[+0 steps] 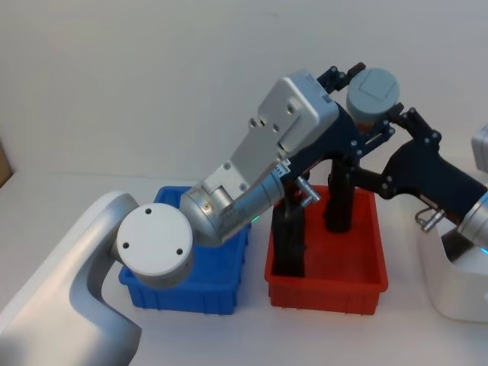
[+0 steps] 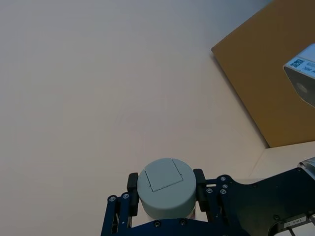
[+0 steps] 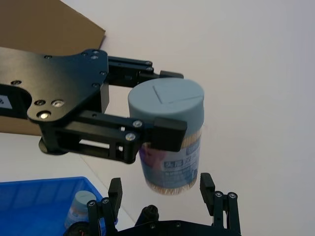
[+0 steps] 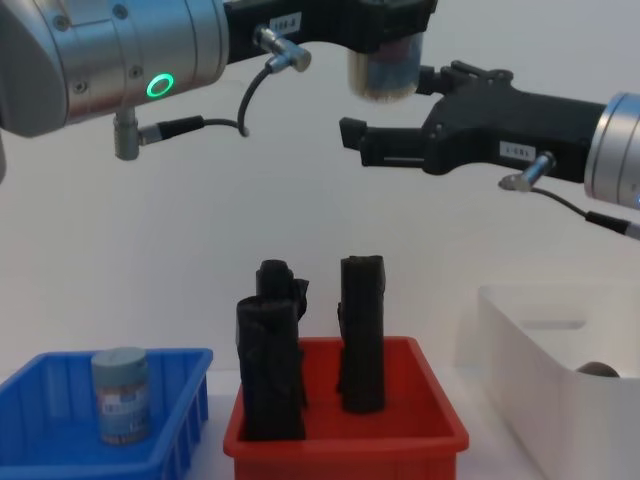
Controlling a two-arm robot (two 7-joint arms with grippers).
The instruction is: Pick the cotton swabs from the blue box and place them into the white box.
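Held high above the red tray, one jar of cotton swabs is clenched by its lid in the left end effector. Just below it, the right end effector is released, fingers spread either side of the jar's base. A second jar stands in the blue box. Black rolls stand in the red tray, and the white box sits to its right.
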